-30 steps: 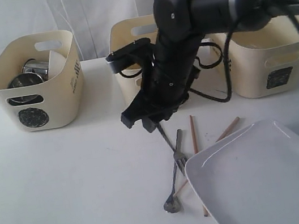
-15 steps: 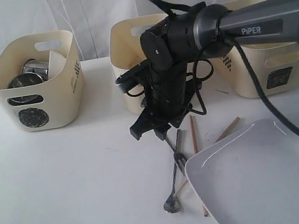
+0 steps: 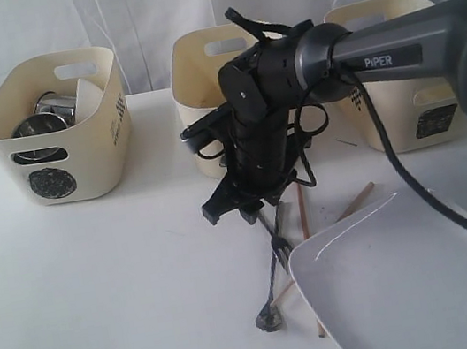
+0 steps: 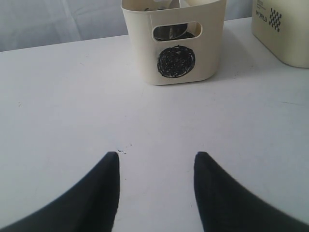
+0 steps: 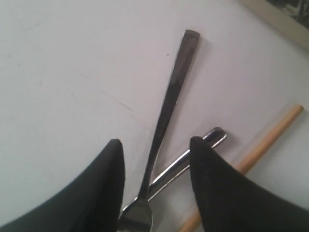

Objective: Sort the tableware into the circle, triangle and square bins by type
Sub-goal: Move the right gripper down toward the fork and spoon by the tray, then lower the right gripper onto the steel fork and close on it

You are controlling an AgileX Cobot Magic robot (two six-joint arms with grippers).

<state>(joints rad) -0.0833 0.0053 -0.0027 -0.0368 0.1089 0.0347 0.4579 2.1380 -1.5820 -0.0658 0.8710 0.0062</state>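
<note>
Jaws of our right gripper [image 5: 154, 145] spread wide, straddling a steel cutlery handle [image 5: 169, 106] lying flat on the table [image 3: 126, 282], wooden chopstick [image 5: 268, 140] just beside, white plate [image 3: 414, 288] near, left gripper [image 4: 156, 157] jaws likewise parted, we see the circle bin [image 4: 140, 53] ahead, steel mug [image 3: 54, 106] inside.

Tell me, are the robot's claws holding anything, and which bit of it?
Nothing is held. The right gripper is open, straddling a slim steel cutlery handle without pinching it. The left gripper is open above the white table.
</note>
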